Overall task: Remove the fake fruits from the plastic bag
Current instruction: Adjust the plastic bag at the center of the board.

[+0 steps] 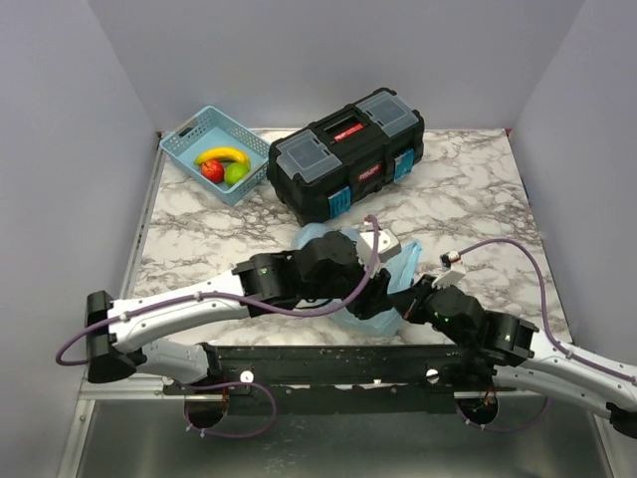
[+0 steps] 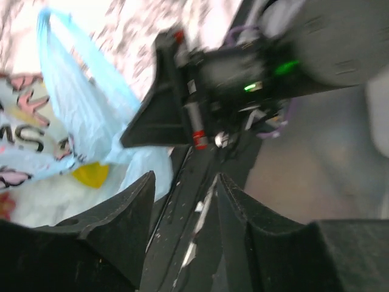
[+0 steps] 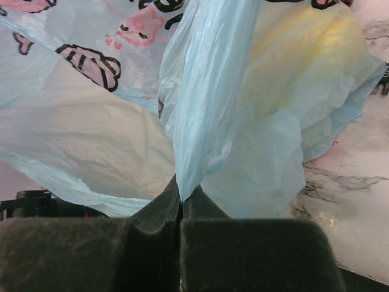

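We're pinching a fold of the plastic bag [image 3: 209, 91] in our right gripper [image 3: 181, 190], while our left gripper [image 2: 184, 181] is hovering beside it, jaws apart.

One banana [image 1: 221, 155], one red fruit [image 1: 212, 170] and one green fruit [image 1: 236, 173] are counted in the single blue basket [image 1: 184, 134], three in all. One further yellow fruit [image 2: 91, 174] is made out through the single plastic bag [image 3: 255, 121], though any others inside it cannot be counted. One black toolbox [image 1: 343, 154], with two blue latches [image 1: 338, 199] on its front, is seen on the one marbled surface [image 1: 478, 189], and two arms [image 1: 189, 304] are counted.
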`<state>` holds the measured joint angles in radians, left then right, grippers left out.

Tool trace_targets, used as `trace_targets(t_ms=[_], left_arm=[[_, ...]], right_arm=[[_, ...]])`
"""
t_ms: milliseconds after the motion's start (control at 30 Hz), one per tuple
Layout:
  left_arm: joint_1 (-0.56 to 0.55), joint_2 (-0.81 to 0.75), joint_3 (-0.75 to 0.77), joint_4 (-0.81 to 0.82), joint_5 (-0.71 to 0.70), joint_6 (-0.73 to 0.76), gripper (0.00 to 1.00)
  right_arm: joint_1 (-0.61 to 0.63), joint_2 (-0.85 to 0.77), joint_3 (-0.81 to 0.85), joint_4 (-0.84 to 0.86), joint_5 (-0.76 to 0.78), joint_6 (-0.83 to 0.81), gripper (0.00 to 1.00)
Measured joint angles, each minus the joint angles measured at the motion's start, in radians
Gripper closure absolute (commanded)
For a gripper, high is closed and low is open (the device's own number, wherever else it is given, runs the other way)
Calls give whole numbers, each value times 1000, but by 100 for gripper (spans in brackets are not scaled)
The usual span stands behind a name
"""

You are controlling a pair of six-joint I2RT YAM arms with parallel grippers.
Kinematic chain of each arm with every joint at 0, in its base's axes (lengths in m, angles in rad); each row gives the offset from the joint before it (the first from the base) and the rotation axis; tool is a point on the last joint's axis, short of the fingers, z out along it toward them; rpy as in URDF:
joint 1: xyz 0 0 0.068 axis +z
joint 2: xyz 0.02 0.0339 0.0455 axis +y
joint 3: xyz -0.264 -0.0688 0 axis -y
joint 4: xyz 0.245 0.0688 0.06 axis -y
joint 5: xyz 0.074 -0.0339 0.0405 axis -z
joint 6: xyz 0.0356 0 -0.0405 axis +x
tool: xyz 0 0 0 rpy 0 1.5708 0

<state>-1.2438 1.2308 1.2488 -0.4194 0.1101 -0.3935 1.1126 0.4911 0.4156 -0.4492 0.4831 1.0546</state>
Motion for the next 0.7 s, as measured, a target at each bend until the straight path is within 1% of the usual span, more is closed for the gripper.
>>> trace_targets(t_ms=[33, 167, 233, 333, 467, 700], left_arm=[[-3, 18, -13, -10, -16, -2, 63], [-4, 118, -55, -16, -112, -24, 64], [16, 141, -105, 11, -127, -57, 65], [73, 135, -197, 63, -126, -93, 68], [150, 96, -306, 154, -103, -161, 68], [238, 84, -382, 277, -41, -236, 69]], right_arm=[[0, -8, 0, 2, -3, -2, 99], [0, -54, 0, 27, -28, -32, 99], [0, -79, 0, 53, -43, -55, 99], [0, -98, 0, 100, -67, -90, 99], [0, -85, 4, 153, -89, -130, 99], [0, -11, 8, 233, -121, -163, 99]])
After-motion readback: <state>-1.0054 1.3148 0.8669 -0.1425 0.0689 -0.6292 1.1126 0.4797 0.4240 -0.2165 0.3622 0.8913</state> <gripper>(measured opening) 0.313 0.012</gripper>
